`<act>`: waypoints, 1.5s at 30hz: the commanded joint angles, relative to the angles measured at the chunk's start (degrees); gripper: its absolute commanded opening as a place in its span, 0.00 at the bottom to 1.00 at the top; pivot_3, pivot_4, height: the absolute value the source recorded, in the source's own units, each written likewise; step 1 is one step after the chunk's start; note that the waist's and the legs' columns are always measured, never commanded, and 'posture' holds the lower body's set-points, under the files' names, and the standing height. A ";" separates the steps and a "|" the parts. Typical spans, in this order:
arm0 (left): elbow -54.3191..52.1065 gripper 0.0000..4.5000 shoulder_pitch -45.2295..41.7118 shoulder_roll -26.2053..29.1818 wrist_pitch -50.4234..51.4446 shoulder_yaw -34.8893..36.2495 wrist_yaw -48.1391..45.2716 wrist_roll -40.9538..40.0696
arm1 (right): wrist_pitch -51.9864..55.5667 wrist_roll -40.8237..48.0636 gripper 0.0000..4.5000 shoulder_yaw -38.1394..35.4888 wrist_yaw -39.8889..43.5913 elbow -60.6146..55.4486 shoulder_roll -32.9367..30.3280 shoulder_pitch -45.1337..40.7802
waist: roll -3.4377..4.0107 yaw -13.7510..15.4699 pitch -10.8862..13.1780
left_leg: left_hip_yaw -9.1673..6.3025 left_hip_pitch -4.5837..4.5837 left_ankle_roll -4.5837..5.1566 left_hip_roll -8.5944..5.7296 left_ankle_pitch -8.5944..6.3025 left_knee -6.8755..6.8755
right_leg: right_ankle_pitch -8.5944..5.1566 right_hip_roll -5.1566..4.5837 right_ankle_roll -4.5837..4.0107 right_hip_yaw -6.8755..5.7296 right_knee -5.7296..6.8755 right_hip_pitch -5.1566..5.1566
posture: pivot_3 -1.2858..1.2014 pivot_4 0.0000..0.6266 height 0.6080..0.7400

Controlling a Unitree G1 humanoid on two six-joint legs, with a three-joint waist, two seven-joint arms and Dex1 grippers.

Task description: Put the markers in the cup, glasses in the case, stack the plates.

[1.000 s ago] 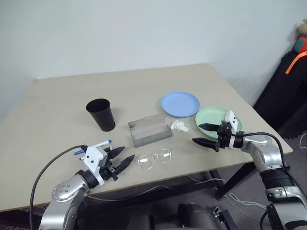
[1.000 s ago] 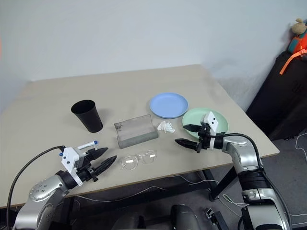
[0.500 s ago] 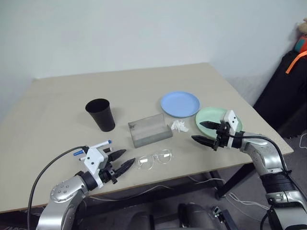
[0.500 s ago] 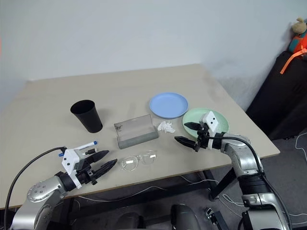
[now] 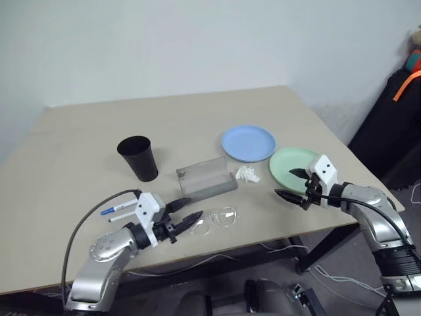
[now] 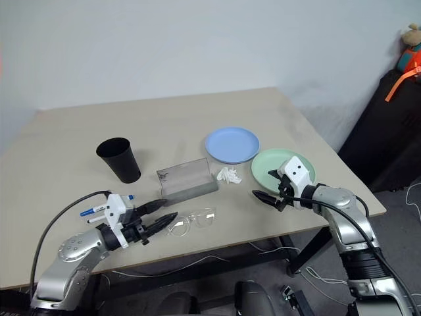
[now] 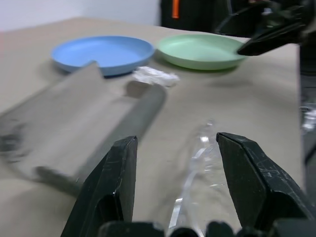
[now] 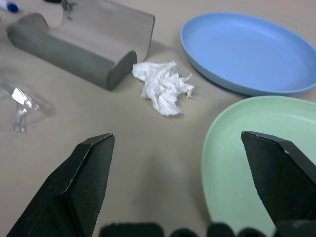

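Left eye view is showing the left end effector hovering low over the counter's near edge, its two black fingers parted with nothing between them, pointing at the glasses lying just beyond the tips. That aim suggests the glasses are the item being gone for, since the left wrist view is looking straight along the clear frame between the open fingers. A marker is lying near the same edge, on the left side of that arm, apart from the fingers and not yet in the cup.

Toward the near right corner, the right end effector is standing spread wide and empty, straddling the near rim of the green plate. Judging by this, it is lining up to take the plate's edge for stacking.

Further in, the case is resting with its translucent lid raised, which is leaving it ready to receive the glasses; a small wad of tissue is sitting just beside its right end. The black cup is standing upright to the left of the case. Behind the green plate, just beside it, the blue plate is lying flat, so the plates are not yet stacked.
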 commanded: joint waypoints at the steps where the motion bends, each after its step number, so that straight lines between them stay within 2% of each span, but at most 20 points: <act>1: -3.19 0.59 -2.13 -0.36 0.34 -1.05 -0.18 -1.24 | 1.23 -0.78 0.99 -0.40 -2.15 -3.08 -0.15 -0.64 | -0.02 -0.04 0.00 | 0.00 0.00 0.00 0.00 0.00 0.00 | 0.00 0.00 0.00 0.01 -0.02 0.01 | 0.52 0.00 0.85; 8: -5.28 0.59 -3.04 -3.63 1.80 -3.80 0.38 -3.16 | 4.30 -8.32 0.99 5.10 -7.63 -0.43 0.50 -1.09 | -0.03 -0.09 0.01 | 0.00 0.02 0.00 0.00 0.00 0.00 | 0.00 0.03 0.00 -0.01 -0.19 0.03 | 0.52 0.00 0.85; 16: -5.64 0.59 -3.54 -4.63 1.76 -5.48 1.46 -2.61 | 4.47 -12.04 0.99 7.33 -11.77 4.23 2.98 -2.70 | -0.05 -0.11 0.00 | -0.01 0.07 0.00 -0.02 0.00 0.00 | 0.00 0.05 0.00 0.01 -0.24 0.09 | 0.52 0.00 0.85; 19: -5.50 0.59 -3.39 -4.74 1.51 -5.53 1.80 -2.36 | 3.88 -13.12 0.86 7.28 -13.31 5.94 3.58 -3.56 | -0.06 -0.10 0.00 | 0.00 0.09 0.00 -0.03 0.00 0.00 | 0.00 0.04 0.01 0.00 -0.33 0.13 | 0.52 0.00 0.85; 30: -3.63 0.59 -5.03 -4.71 1.09 -5.70 1.74 -2.19 | 3.09 -15.65 0.03 6.74 -16.53 8.82 4.55 -5.73 | -0.04 -0.09 0.00 | -0.02 0.12 0.00 -0.05 0.00 0.00 | 0.00 0.04 0.01 -0.04 -0.43 0.18 | 0.52 0.00 0.85; 31: -3.56 0.59 -5.11 -4.66 1.09 -5.68 1.70 -2.22 | 2.96 -16.27 0.01 6.82 -17.11 9.07 4.40 -6.01 | -0.06 -0.08 -0.02 | -0.03 0.12 0.00 -0.05 0.00 0.00 | 0.00 0.05 0.01 -0.04 -0.43 0.18 | 0.52 0.00 0.85; 38: -3.37 0.59 -5.33 -4.62 1.07 -5.55 1.85 -2.23 | -2.09 -19.65 0.01 5.98 -22.26 13.65 4.37 -9.92 | -0.06 -0.10 -0.02 | -0.05 0.13 0.04 -0.18 0.01 0.00 | 0.00 0.03 0.01 0.10 -0.42 0.26 | 0.52 0.00 0.85; 42: -3.07 0.59 -5.79 -4.60 1.15 -5.32 2.06 -2.22 | -10.68 -20.78 0.01 7.79 -20.64 18.54 3.87 -14.04 | -0.04 -0.16 0.00 | -0.07 0.12 0.26 -0.28 0.11 -0.02 | 0.01 0.04 0.01 0.25 -0.42 0.26 | 0.52 0.00 0.85; 45: -2.10 0.59 -6.64 -4.50 0.96 -5.11 2.07 -1.95 | -22.56 -21.50 0.01 10.63 -14.96 27.31 3.80 -21.56 | -0.01 -0.49 0.02 | -0.04 0.16 0.28 -0.28 0.13 -0.04 | 0.01 0.06 0.01 0.28 -0.41 0.24 | 0.52 0.00 0.85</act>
